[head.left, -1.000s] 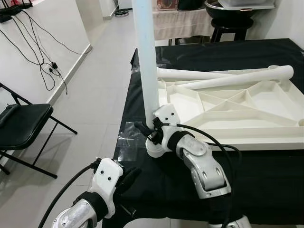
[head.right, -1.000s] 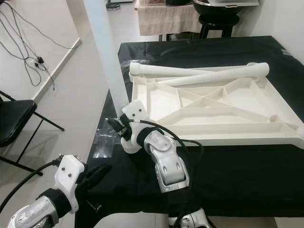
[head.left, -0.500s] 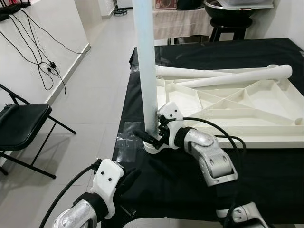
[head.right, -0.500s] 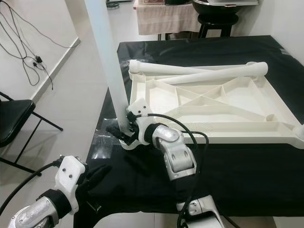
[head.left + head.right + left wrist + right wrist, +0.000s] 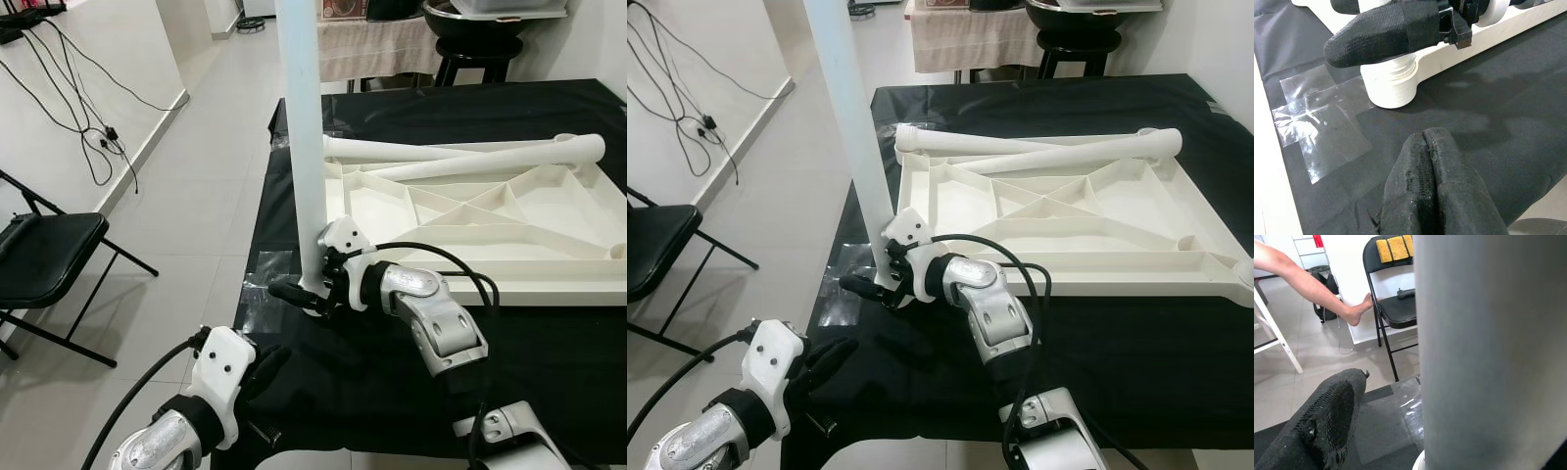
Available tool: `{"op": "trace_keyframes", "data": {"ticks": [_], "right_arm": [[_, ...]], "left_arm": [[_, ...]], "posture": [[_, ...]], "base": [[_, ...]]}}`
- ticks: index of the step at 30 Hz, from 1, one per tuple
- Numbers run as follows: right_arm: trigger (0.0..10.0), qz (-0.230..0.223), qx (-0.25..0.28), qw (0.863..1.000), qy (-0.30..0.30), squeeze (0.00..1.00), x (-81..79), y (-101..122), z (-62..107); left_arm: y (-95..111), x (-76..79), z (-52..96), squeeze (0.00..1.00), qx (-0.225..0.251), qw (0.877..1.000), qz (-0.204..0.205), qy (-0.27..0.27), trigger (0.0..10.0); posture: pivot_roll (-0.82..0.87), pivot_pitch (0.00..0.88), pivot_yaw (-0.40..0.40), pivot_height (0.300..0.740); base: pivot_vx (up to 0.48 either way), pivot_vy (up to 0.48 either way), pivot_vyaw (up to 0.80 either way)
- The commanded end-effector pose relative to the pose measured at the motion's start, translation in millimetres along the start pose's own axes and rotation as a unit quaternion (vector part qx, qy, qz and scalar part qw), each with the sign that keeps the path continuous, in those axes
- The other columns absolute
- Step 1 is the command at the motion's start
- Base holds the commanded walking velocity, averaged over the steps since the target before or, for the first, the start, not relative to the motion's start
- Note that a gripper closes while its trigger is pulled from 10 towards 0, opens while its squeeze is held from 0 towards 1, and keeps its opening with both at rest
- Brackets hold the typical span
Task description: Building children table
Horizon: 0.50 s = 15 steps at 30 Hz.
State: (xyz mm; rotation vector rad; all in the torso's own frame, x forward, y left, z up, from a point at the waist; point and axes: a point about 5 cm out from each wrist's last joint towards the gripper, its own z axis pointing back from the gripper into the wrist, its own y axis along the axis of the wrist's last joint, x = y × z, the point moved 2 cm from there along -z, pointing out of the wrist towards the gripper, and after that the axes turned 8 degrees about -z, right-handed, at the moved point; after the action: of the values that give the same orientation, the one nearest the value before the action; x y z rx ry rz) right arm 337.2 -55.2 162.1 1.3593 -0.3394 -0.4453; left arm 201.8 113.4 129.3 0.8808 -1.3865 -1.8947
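Observation:
A white tabletop lies upside down on the black-covered table. One white leg stands upright in the socket at the tabletop's near left corner. My right gripper is open around this leg just above the socket, fingers pointing left. One black finger shows beside the leg in the right wrist view; the other is hidden behind it. Two more legs lie across the far rim. My left gripper is shut and empty, low by the table's near left edge.
A clear plastic patch is stuck to the cloth beside the socket. A black folding chair stands on the floor to the left, with cables along the wall. A person's bare leg rests near another chair.
My right gripper has swung around the leg's base: its fingers pointed up-left, now they point straight left. The forearm shifted right. The left gripper has stayed still.

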Motion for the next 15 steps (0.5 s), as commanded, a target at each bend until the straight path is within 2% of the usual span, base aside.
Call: {"op": "trace_keyframes", "data": {"ticks": [1,5,10,11,12,13,15], "right_arm": [[10.0,0.002,-0.004,1.0,0.012,0.0,-1.8,-1.3,-3.4],[10.0,0.004,-0.003,1.0,0.0,0.0,4.2,-2.7,-1.1],[10.0,-0.014,0.029,0.999,0.013,0.0,14.1,3.5,7.5],[7.0,-0.023,0.049,0.998,0.027,0.0,20.4,7.8,12.8],[7.0,-0.023,0.049,0.998,0.027,0.0,20.4,7.8,12.8],[0.0,-0.019,0.057,0.998,0.026,0.0,26.5,11.1,15.7],[0.0,-0.002,0.056,0.998,0.037,0.0,33.6,13.9,20.7]], "left_arm": [[-4.8,-1.7,0.0,0.0,-0.01,1.0,-0.001,0.0,10.0],[-3.4,-1.7,-1.6,0.0,-0.008,1.0,-0.002,-0.003,10.0],[-2.6,-1.8,-3.2,0.0,-0.007,1.0,-0.002,-0.009,10.0],[-2.6,-1.4,-4.0,0.0,-0.007,1.0,-0.002,-0.012,10.0],[-2.6,-1.4,-4.0,0.0,-0.007,1.0,-0.002,-0.012,10.0],[-2.3,-0.1,-4.4,0.0,-0.007,1.0,-0.003,-0.014,10.0],[-1.6,0.3,-3.6,0.0,-0.007,1.0,-0.006,-0.011,10.0]], "posture": [[0.1,0.108,0.058,0.74],[0.1,0.108,0.063,0.74],[0.09,0.104,0.072,0.74],[0.09,0.103,0.072,0.74],[0.09,0.103,0.072,0.74],[0.09,0.103,0.059,0.74],[0.09,0.103,0.052,0.74]], "base": [[0.0,0.0,0.0],[0.0,0.0,0.0],[0.0,0.0,0.0],[0.0,0.0,0.0],[0.0,0.0,0.0],[0.0,0.0,0.0],[0.0,0.0,0.0]]}}
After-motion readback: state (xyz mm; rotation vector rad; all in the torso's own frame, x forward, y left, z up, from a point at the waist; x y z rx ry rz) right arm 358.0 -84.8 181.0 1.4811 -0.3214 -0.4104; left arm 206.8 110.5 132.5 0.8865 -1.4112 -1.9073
